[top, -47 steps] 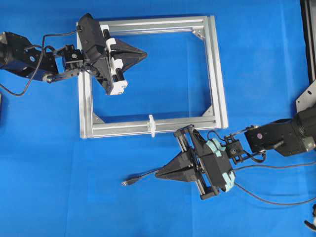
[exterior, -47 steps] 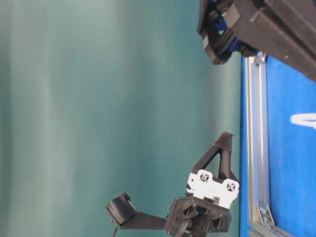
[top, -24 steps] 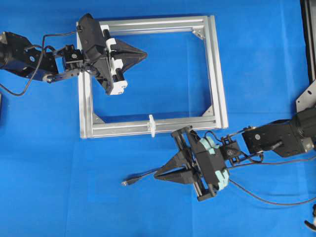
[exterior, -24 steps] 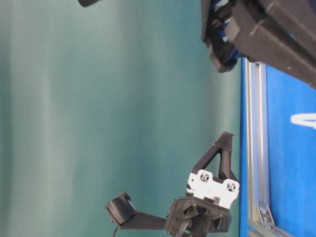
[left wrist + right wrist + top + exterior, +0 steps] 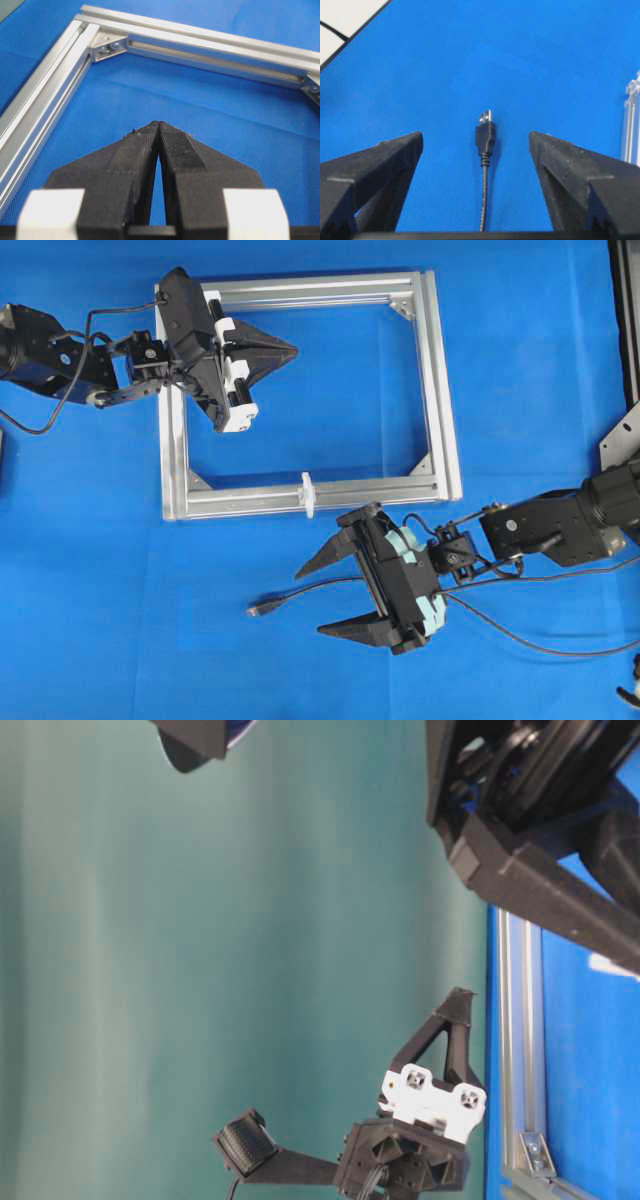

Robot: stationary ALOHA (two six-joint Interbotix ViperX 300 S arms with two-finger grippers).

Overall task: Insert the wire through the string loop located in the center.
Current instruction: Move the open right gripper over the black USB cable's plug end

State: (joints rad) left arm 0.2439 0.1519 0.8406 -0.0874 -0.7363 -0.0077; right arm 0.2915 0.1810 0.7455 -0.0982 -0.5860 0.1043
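Observation:
The wire lies on the blue mat in front of the frame, its plug pointing left. My right gripper is open wide, one finger on each side of the wire and neither touching it. In the right wrist view the plug sits midway between the spread fingers of the right gripper. The string loop sticks across the near bar of the aluminium frame, just above the right gripper. My left gripper hovers inside the frame's upper left corner, shut and empty.
A black stand runs along the right edge. The right arm's own cables trail over the mat at lower right. A frame corner bracket lies ahead of the left gripper. The mat's edge shows at the upper left of the right wrist view.
The right gripper's jaws have gone from shut above the wire to wide open, and the wrist has shifted slightly left. The plug stays where it was. The left arm has not moved.

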